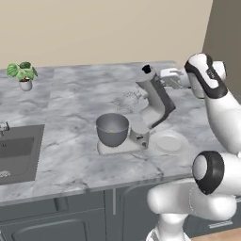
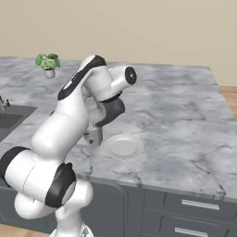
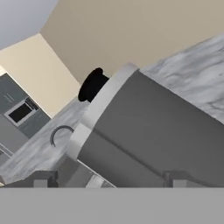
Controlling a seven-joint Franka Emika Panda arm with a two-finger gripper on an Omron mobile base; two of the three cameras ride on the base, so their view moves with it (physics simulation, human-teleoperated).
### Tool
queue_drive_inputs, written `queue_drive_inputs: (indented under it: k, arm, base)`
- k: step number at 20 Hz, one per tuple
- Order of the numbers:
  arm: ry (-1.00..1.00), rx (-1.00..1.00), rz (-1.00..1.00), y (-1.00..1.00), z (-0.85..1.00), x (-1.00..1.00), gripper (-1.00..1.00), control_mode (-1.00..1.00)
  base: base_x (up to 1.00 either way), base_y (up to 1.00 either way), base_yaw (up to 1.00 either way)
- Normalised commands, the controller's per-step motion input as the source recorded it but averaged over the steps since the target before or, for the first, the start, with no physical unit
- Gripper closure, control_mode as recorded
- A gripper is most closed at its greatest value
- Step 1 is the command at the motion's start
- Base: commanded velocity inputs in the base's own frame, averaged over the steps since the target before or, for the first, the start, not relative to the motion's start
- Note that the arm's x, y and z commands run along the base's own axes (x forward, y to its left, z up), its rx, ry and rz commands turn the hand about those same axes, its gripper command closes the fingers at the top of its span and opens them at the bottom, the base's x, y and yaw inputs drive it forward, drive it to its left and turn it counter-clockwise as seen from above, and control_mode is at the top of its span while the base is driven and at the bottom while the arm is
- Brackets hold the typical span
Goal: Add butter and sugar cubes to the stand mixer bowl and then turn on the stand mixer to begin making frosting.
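hand (image 3: pixel 107 180) – spread beside stand mixer (image 1: pixel 153 101) head | butter (image 1: pixel 111 130) – in bowl (image 1: pixel 112 129)

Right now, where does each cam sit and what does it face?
Left base view: behind-left, looking down at the stand mixer, stand mixer bowl and plate; arm at right.
Right base view: behind-right, facing the same counter; arm at left hides the mixer.
Hand view: on the hand, close against the mixer head.
Both base views share the plate and potted plant.
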Motion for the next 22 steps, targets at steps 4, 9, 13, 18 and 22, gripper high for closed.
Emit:
queue_drive_inputs:
  k: [4, 9, 13, 18, 22]
  arm:
    - [0.07, -0.07, 0.03, 1.00, -0.37, 0.00, -1.00, -1.00]
    - [0.09, -0.05, 0.03, 0.97, -0.34, 0.04, -1.00, -1.00]
    - [0.10, -0.06, 0.01, 0.83, -0.37, 0.07, -1.00, -1.00]
    - [0.11, -0.06, 0.00, 0.66, -0.38, 0.03, -1.00, -1.00]
    - [0.02, -0.02, 0.00, 0.18, -0.08, -0.23, -1.00, -1.00]
  base:
    - [0.00, 0.00, 0.00]
    - [0.00, 0.00, 0.00]
    - [0.00, 0.00, 0.00]
    - [0.00, 0.00, 0.00]
    - [0.00, 0.00, 0.00]
